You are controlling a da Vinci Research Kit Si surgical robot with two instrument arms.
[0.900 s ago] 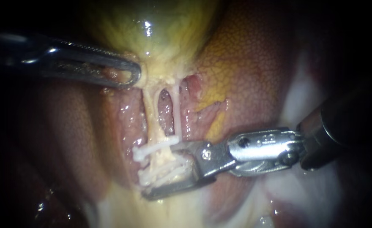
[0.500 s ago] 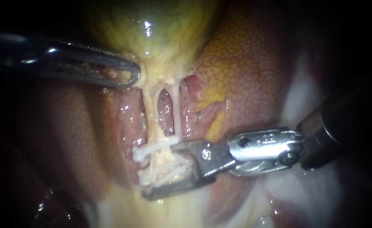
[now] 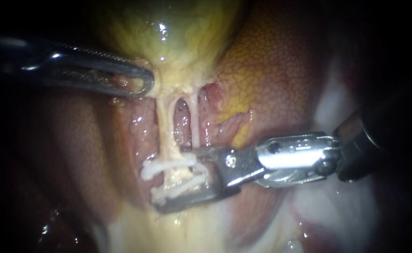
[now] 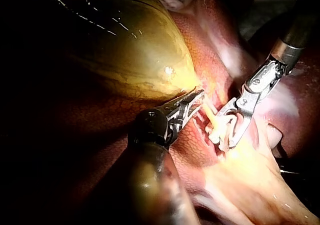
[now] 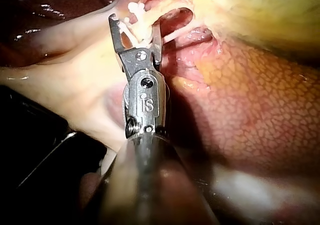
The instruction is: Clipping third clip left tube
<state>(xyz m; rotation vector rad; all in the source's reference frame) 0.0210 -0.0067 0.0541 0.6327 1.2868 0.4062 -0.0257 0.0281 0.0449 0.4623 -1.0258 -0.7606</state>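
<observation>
The left tube [image 3: 165,126] runs down from the yellow-green gallbladder [image 3: 178,28], with a thinner right tube [image 3: 194,122] beside it. Two white clips sit across the left tube, an upper clip [image 3: 157,168] and a lower clip [image 3: 168,192]. My right instrument [image 3: 175,180] has its jaws open, one above and one below the clipped stretch, straddling the tube; the same shows in the right wrist view [image 5: 134,25] and the left wrist view [image 4: 225,127]. My left instrument [image 3: 143,80] is shut on the gallbladder's neck, holding it up and to the left [image 4: 192,104].
Mottled red-brown liver [image 3: 276,79] lies to the right of the tubes and behind them. Raw pink tissue [image 3: 143,136] shows around the tubes. Pale yellowish-white tissue [image 3: 192,229] spreads below the lower jaw.
My right instrument has shifted slightly upward, and the clipped part of the left tube has moved up and left with it. The left instrument holds almost still.
</observation>
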